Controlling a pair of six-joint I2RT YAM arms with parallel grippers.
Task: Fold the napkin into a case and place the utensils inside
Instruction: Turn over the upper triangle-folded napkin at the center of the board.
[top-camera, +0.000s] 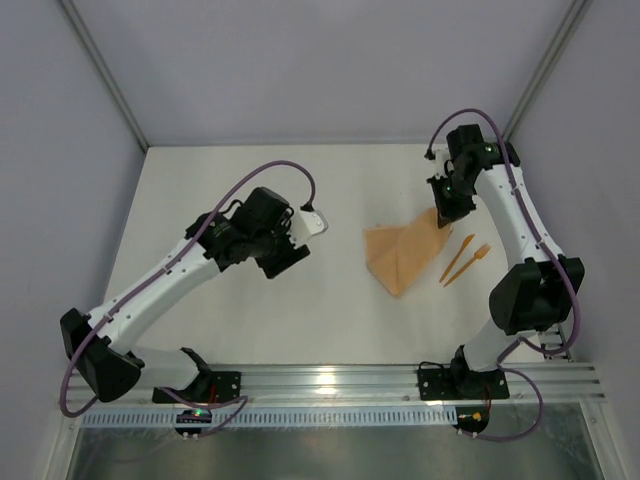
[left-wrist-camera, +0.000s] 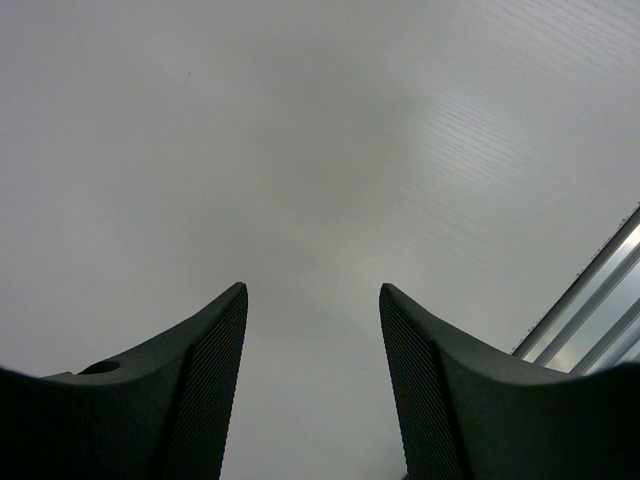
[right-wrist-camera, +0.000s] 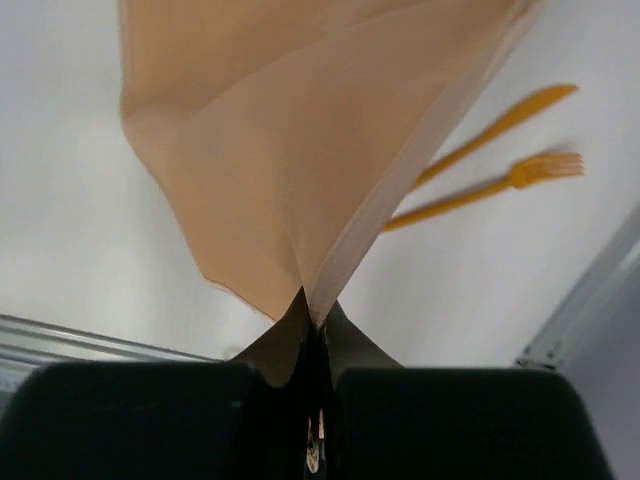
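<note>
Right gripper (right-wrist-camera: 316, 318) — jaws shut tight on one corner of the napkin (right-wrist-camera: 280, 150). In its wrist view the cloth is seen lifted at the pinch and fanning away from the fingers in soft layered folds.

From above, the right gripper (top-camera: 444, 214) is found at the far-right tip of the napkin (top-camera: 398, 256). The cloth spreads from there toward the near left, and its near corner points at the arm bases. Its long axis runs diagonally, from far right to near left. It is only partly folded and no pouch is formed yet.

The fork (top-camera: 473, 260) and knife (top-camera: 458, 257) are laid just beside the napkin's right edge, apart from it. They lie roughly parallel to each other, near left to far right, with the fork tines at the far-right end. Neither is gripped.

Left gripper (left-wrist-camera: 312, 330) — fingers spread moderately wide and nothing between them. Only bare table (left-wrist-camera: 300, 150) is seen under them. From above, the left gripper (top-camera: 285, 258) sits well apart to the left of the cloth.

Judgement: the next fold is likely to be carried from the held corner along that diagonal. The right arm is the nearer one to both cloth and cutlery.
</note>
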